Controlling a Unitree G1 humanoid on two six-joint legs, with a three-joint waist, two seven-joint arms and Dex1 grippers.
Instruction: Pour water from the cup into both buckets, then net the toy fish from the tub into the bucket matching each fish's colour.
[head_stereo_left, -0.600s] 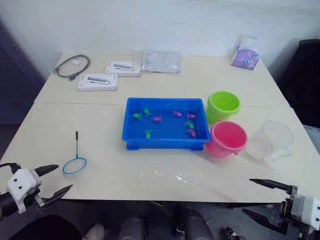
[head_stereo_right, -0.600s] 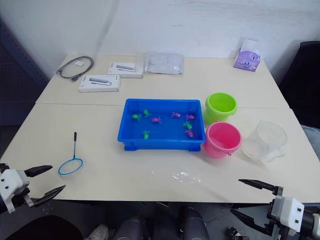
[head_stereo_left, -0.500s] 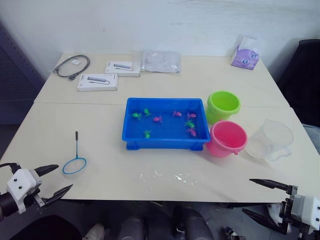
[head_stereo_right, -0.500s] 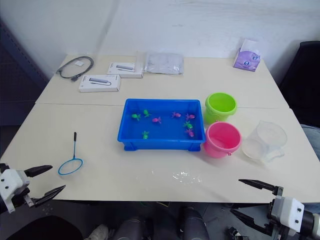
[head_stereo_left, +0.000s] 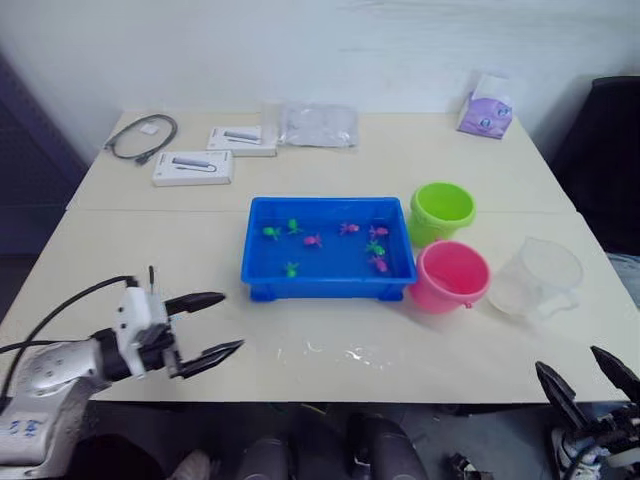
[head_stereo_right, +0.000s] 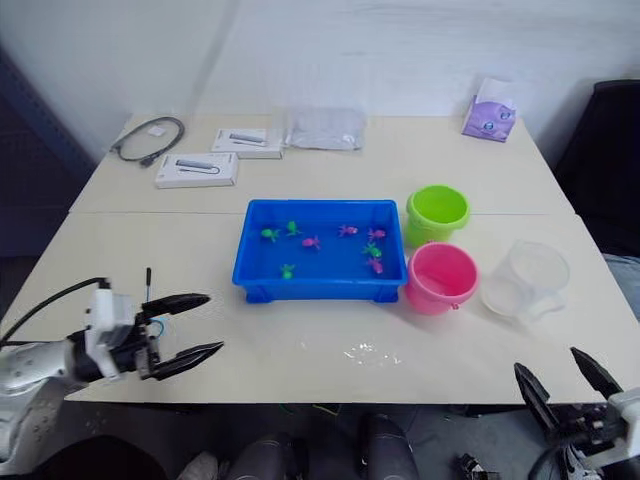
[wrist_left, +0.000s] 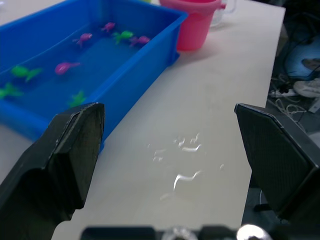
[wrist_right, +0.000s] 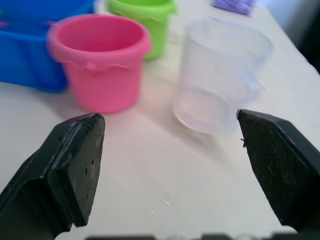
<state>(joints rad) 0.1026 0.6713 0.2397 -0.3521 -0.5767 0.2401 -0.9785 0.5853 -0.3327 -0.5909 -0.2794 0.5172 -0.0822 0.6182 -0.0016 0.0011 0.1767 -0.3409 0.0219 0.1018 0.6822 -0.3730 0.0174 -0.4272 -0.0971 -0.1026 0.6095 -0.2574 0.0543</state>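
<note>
Cup (wrist_right: 220, 75) just beyond gaping right gripper (wrist_right: 172, 165)

We see the blue tub (head_stereo_left: 328, 250) mid-table with green and pink toy fish (head_stereo_left: 312, 240) inside. Just right of it stand the green bucket (head_stereo_left: 441, 211) and pink bucket (head_stereo_left: 451, 276), with the clear cup (head_stereo_left: 537, 278) beyond. Our left gripper (head_stereo_left: 207, 325) hangs open over the near-left table (head_stereo_left: 120, 240) edge.

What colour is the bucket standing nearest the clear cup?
Pink; the bucket beside the cup shows best in the right wrist view.
</note>
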